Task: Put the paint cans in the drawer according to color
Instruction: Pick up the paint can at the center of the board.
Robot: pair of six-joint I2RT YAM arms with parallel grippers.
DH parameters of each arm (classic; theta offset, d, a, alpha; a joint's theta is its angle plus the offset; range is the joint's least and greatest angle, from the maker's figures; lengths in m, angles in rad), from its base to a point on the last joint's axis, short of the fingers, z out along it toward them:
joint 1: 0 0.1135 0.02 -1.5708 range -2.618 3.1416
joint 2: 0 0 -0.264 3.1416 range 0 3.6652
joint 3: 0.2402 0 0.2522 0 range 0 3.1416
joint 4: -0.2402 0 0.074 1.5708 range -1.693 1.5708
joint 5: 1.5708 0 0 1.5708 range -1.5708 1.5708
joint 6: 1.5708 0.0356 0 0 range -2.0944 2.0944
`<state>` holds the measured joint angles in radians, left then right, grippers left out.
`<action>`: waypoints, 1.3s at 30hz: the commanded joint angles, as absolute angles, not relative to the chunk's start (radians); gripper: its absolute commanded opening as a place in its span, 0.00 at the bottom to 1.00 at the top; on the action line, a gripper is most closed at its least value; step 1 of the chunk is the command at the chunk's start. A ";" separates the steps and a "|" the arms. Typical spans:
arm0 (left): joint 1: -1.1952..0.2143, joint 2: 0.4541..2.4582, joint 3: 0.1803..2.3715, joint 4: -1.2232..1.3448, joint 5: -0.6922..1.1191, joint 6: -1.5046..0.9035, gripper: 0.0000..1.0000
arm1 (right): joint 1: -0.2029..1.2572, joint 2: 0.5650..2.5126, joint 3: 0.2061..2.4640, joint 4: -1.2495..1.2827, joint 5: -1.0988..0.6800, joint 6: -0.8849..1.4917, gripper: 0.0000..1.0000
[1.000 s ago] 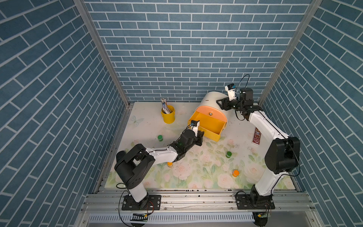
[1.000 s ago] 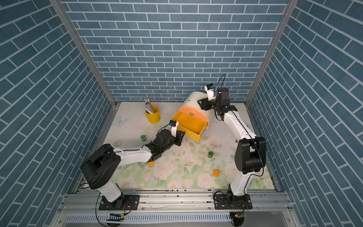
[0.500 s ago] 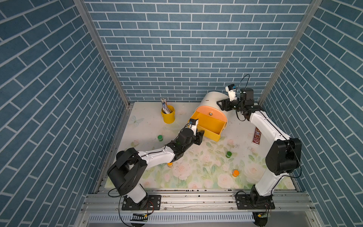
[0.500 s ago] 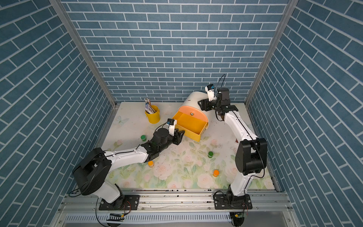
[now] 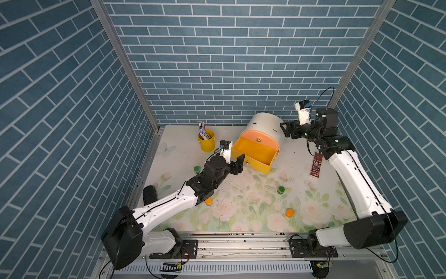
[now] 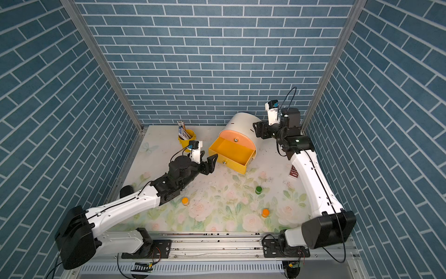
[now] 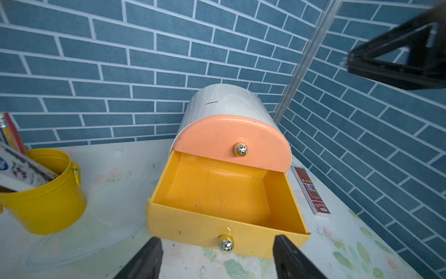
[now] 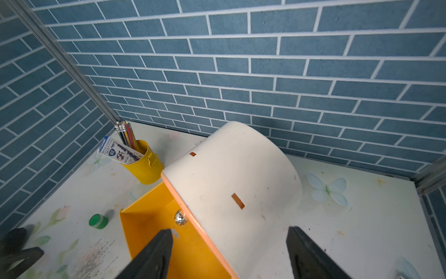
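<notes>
Left wrist view faces a white round-topped chest [image 7: 224, 101] standing on a flowered mat [image 7: 115, 174] near the back wall [image 7: 96, 72]. Its peach drawer [image 7: 217, 142] on top is closed. The yellow drawer [image 7: 217, 188] below is pulled far out toward the camera, showing its bare floor. The left gripper [image 7: 216, 239] is spread wide and holds nothing, standing off in front of the yellow drawer.

In both top views the chest sits on a diagonal. Its front faces the left arm, and the axis of its curved top runs from there back toward the right rear corner. The right gripper [image 5: 286, 130] is also spread wide and empty, just beside the chest's rear right flank. Right wrist view shows the curved top between its fingers [image 8: 149, 256]; whether they touch it cannot be told.

A yellow cup [image 5: 207, 143] of pencils [image 5: 201, 125] stands near the drawer's left corner, beyond the left gripper. A red box [image 5: 316, 166] lies flat to the right of the chest, beside the right arm.

One green can [image 5: 197, 169] stands upright just beside the left wrist, on the wall side. One orange can [image 5: 208, 201] sits against the left forearm, partly hidden by it. A second green can [image 5: 280, 190] and a second orange can [image 5: 289, 212] stand upright on open mat between the arms, well apart from the chest.
</notes>
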<state>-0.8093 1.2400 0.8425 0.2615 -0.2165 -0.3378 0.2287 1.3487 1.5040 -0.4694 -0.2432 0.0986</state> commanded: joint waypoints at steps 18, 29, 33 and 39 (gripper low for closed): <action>-0.804 1.112 0.804 -0.045 -0.301 -0.415 1.00 | 0.441 0.825 0.800 -0.869 -0.010 0.578 0.76; -0.802 1.126 0.798 -0.051 -0.302 -0.414 1.00 | 0.615 0.824 0.609 -0.878 0.044 0.723 0.72; -0.802 1.132 0.798 -0.053 -0.310 -0.413 1.00 | 0.633 0.840 0.584 -0.870 0.070 0.744 0.73; -0.802 1.141 0.792 -0.054 -0.316 -0.413 1.00 | 0.634 0.885 0.532 -0.820 0.058 0.739 0.74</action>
